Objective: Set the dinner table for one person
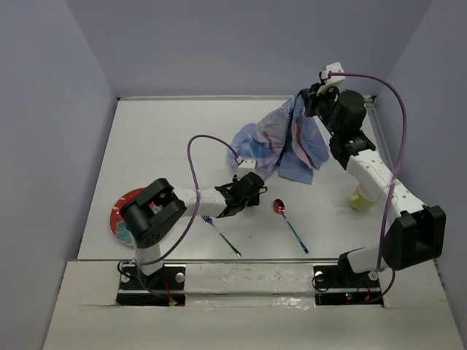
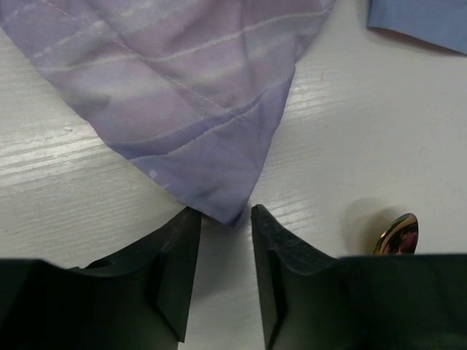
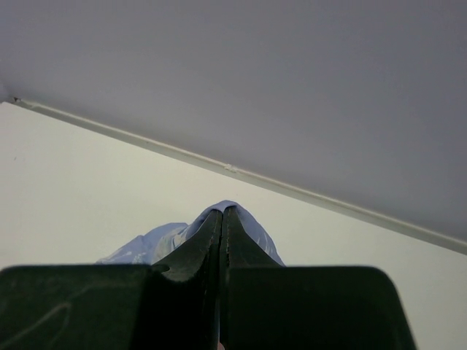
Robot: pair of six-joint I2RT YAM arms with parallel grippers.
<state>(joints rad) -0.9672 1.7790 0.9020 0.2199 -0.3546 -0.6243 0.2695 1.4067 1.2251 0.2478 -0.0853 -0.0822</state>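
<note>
Plain lavender-grey walls close in on three sides: a back wall [image 1: 255, 44], a left wall [image 1: 44, 146] and a right wall [image 1: 441, 65] (all bare and matte). They meet the white worktop [image 1: 168, 138], where a pale strip [image 3: 233, 169] runs along the back seam. Light is soft and even.

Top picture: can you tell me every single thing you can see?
table: one, white, under everything
cloth: one, blue and lilac with pink, at the back just right of centre, one end lifted
plate: one, red and blue, near left, partly behind the left arm
fork: one, shiny rainbow, near middle
spoon: one, shiny rainbow, right of the fork
cup: one, pale yellow, right side, partly behind the right arm
cables: two, purple, one looping from each arm
left gripper: one, black, open around a cloth corner
right gripper: one, black, shut on the cloth, holding it up
</note>
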